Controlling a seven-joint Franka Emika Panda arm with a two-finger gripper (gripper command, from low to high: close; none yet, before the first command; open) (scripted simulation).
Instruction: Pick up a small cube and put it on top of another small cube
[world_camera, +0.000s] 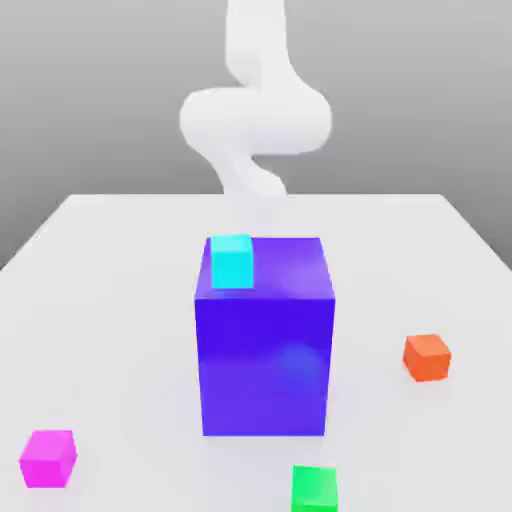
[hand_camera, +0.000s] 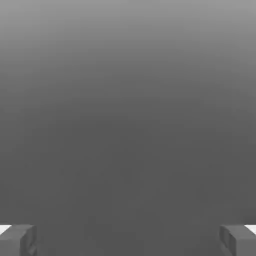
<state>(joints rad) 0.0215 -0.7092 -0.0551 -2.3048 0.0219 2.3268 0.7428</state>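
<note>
My gripper is spread wide and holds nothing. The small magenta-pink cube sits on the table, so all picking and stacking is left.

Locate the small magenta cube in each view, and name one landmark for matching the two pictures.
Exterior view: the magenta cube sits on the white table at the near edge, toward the exterior view's left, apart from the big blue-purple block.
Hand view: the open gripper frames plain grey.
Shared landmark: the robot itself, seen as the white arm in the exterior view and as the gripper in the hand view.
</note>
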